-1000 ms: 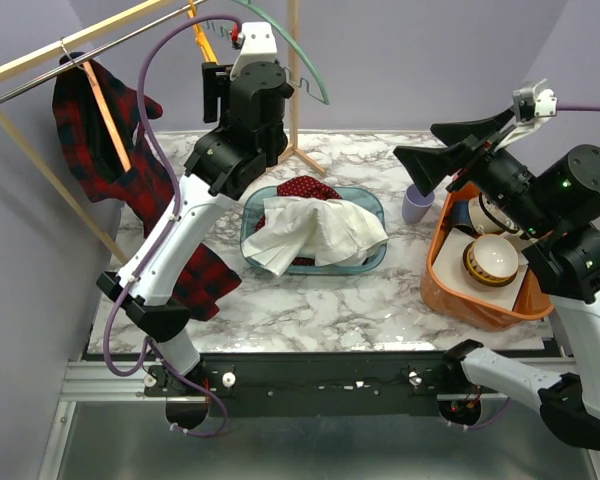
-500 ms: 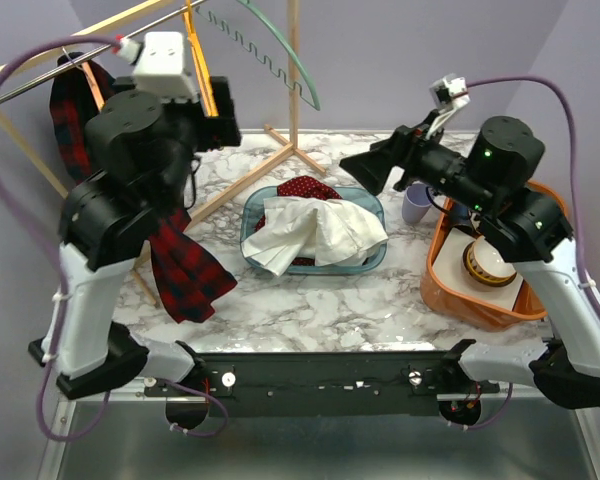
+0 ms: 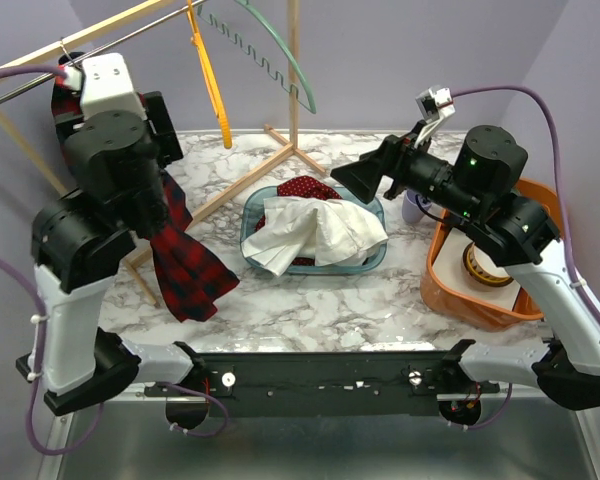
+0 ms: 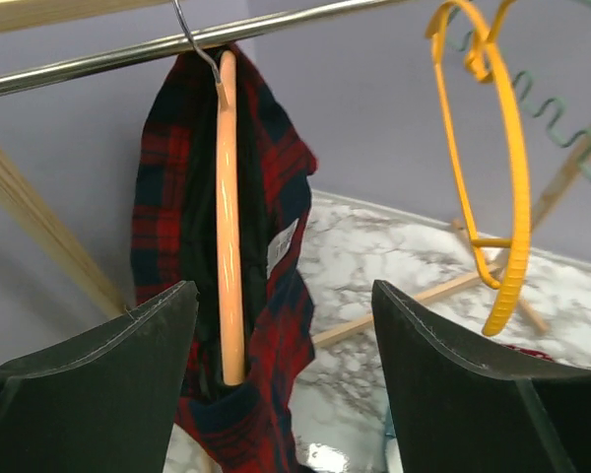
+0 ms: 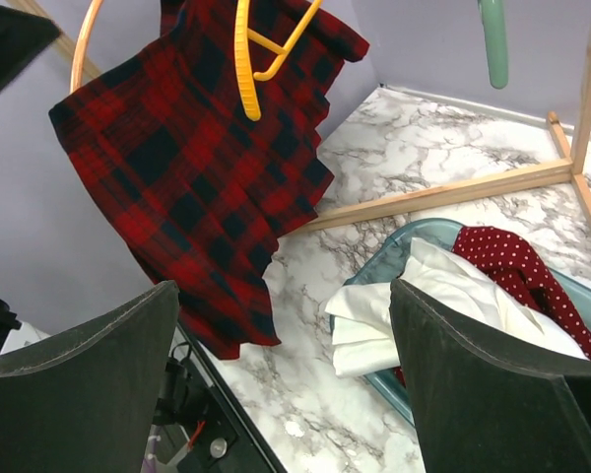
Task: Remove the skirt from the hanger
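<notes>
Red-and-navy plaid cloth skirt [image 4: 182, 227] hanging at ten o'clock in top view, draping over peach wooden hanger [image 4: 227, 217]. Left gripper [image 4: 284, 296] and right gripper [image 5: 284, 291] both gaping wide, holding nothing. Skirt seeming light, limp, grippy; judging the loose lower hem the best pinch

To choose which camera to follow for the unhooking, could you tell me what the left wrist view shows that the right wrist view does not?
Only the left wrist view shows the silver metal rail and the wire hook of the peach hanger over it. Only the right wrist view clearly shows the clear blue plastic bin holding a white cloth and a red dotted cloth, plus the lower hem of the red-and-navy plaid skirt. Both show that skirt, the yellow plastic hanger and the marble tabletop.
</notes>
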`<state>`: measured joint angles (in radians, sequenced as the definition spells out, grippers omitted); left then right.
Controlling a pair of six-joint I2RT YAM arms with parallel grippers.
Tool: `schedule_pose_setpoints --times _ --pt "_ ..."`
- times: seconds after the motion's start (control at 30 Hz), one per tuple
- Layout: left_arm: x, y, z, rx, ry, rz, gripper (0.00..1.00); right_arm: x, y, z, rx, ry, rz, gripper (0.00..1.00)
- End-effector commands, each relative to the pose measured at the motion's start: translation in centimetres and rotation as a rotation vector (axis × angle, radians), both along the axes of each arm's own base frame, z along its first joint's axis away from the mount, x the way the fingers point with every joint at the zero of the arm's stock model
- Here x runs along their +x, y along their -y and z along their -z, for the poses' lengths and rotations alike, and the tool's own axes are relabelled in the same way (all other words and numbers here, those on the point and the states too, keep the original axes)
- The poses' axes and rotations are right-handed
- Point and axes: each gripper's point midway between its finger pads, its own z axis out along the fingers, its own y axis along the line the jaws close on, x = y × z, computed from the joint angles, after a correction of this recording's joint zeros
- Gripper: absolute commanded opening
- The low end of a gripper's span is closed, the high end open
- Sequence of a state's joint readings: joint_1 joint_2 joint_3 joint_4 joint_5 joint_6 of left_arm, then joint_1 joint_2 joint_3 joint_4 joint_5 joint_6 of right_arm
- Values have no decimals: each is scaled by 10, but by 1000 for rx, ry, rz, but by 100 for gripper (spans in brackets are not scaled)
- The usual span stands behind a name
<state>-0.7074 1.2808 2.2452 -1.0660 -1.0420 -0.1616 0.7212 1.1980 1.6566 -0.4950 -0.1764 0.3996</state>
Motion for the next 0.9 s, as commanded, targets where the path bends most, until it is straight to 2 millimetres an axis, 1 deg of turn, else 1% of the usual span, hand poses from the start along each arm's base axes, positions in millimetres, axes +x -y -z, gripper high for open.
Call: schedule_pose_setpoints --times 0.0,0.07,0.13,0.17,0.23,0.27,0.33,0.37,0.4,0.43,0.47,0.53,0.57,0.63,0.67,0.7,0.73,0.8,0.87 --pt "1 -25 16 88 -74 -196 79 -4 5 -7 8 45 11 94" --pt "1 -34 17 77 -73 -228 78 -4 6 -6 -3 49 10 94" --pt "7 -38 22 59 -84 -207 78 -4 6 -8 -6 55 10 94" --pt "15 -38 31 44 -107 -172 78 -4 6 -8 -6 57 9 94" --pt "22 -35 40 35 -131 -140 77 -4 6 -9 -2 61 10 94" --pt "28 -33 50 47 -160 -137 75 -4 6 -11 7 70 11 94" --pt "32 -32 56 53 -176 -134 70 -4 5 -11 10 69 6 94" --pt "34 -30 60 60 -187 -130 62 -4 4 -11 10 69 4 94" --pt "34 -31 60 61 -186 -135 58 -3 3 -9 8 67 1 94" --pt "35 -31 59 61 -184 -135 54 -3 3 -10 10 67 0 94" --pt "34 -31 57 59 -175 -134 45 -2 1 -9 8 65 -2 94" --pt "33 -32 51 55 -160 -133 36 -1 0 -7 5 64 -3 94" --pt "30 -34 45 53 -144 -135 27 -1 1 -7 5 64 0 94" --pt "28 -35 35 46 -116 -130 15 -1 -1 -6 3 64 -8 94" --pt "26 -36 30 47 -100 -126 5 -1 -1 -6 4 65 -8 94" --pt "26 -36 28 62 -98 -121 1 -1 -1 -6 4 65 -11 94" --pt "26 -39 23 60 -76 -137 0 -1 -1 -7 4 67 -11 94" --pt "24 -43 20 77 -71 -153 0 -2 -1 -7 6 70 -13 94" --pt "24 -42 16 80 -52 -145 0 -3 1 -9 10 79 -11 94"
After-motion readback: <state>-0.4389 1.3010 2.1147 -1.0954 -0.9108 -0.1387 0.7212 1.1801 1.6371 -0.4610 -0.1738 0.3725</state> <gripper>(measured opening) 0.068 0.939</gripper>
